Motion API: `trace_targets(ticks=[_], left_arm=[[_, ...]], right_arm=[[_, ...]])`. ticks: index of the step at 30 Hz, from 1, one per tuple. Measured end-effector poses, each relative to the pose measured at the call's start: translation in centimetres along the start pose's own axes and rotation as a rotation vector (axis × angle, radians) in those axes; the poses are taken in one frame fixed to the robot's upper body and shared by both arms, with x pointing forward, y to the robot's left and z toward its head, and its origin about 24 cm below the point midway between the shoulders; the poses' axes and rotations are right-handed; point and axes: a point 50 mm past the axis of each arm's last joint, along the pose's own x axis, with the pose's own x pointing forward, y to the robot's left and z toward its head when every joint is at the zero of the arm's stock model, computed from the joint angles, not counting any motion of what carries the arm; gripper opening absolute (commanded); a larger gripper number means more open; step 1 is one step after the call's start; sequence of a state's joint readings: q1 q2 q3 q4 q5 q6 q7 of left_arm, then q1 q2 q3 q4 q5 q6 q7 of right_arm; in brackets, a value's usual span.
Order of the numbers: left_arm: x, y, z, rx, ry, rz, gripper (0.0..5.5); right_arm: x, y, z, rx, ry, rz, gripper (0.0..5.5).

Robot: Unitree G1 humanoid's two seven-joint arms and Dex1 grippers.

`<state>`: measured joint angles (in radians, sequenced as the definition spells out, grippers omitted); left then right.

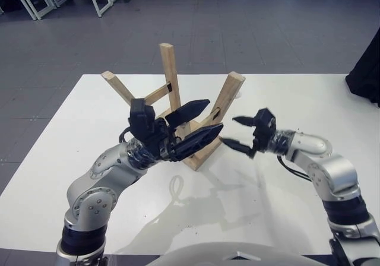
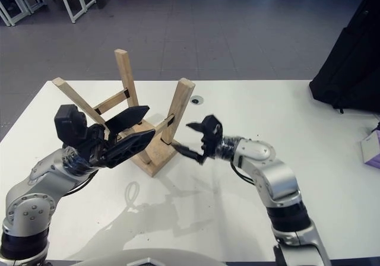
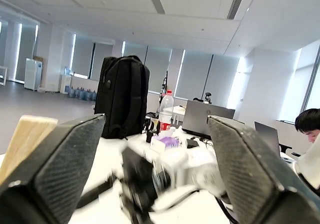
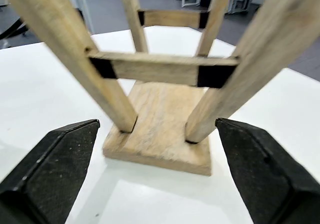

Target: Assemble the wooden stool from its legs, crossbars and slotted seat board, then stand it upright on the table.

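From the head camera, the stool [image 1: 200, 152] stands upside down on the white table [image 1: 297, 100], a little left of its middle. The seat [image 2: 155, 153] lies flat on the table and the legs [image 1: 170, 76] point up and lean outward, joined by a crossbar [image 1: 155, 94]. My left gripper [image 1: 214, 114] is at the near side of the stool, its two fingers spread apart in front of the legs. I cannot tell if they touch the wood. My right gripper [image 1: 228, 129] is just beside the right corner of the seat. Its fingers are also apart and hold nothing. A black backpack [image 2: 350, 70] stands on the table, at its far right.

From the left wrist, my two fingers [image 3: 55, 179] stand wide apart. One leg shows just beside a finger, outside the gap. My right gripper is blurred between the fingers, farther off. Behind it are a bottle [image 3: 166, 109] and a laptop [image 3: 205, 119].

From the right wrist, my fingers [image 4: 270, 174] are wide apart, low over the table. The seat lies close ahead between them, not touched. Two near legs rise from it, with a crossbar joining them.
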<state>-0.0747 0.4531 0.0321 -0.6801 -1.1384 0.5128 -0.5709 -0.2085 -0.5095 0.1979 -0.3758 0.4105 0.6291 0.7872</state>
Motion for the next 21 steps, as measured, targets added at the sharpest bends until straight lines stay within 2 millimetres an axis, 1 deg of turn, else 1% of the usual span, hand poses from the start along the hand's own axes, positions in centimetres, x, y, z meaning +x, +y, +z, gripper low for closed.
trace_targets(ticks=[2, 4, 7, 10, 13, 15, 21], left_arm=[[0.4, -0.3, 0.1, 0.001, -0.008, -0.022, 3.78], [0.5, -0.4, 0.0, -0.014, -0.003, -0.031, 3.78], [0.3, -0.3, 0.0, -0.021, 0.016, -0.036, 3.78], [-0.3, 0.0, 0.6, -0.017, 0.014, -0.021, 3.78], [-1.1, 0.9, 1.4, -0.016, 0.025, 0.015, 3.78], [-1.7, 1.8, 2.6, 0.0, 0.031, 0.049, 3.78], [-2.8, 3.3, 3.9, -0.01, 0.036, 0.127, 3.78]], right_arm=[[0.3, 0.8, -0.7, 0.021, 0.021, 0.036, 4.26], [1.5, 1.7, -1.2, 0.013, 0.027, 0.058, 4.26], [3.7, 2.0, -2.5, 0.03, 0.028, 0.019, 4.26], [4.9, 2.2, -2.7, 0.042, 0.003, -0.005, 4.26], [5.8, 2.7, -2.6, 0.021, -0.031, -0.06, 4.26], [6.5, 3.7, -3.2, 0.025, -0.045, -0.104, 4.26], [7.9, 5.1, -3.4, -0.006, -0.071, -0.172, 4.26]])
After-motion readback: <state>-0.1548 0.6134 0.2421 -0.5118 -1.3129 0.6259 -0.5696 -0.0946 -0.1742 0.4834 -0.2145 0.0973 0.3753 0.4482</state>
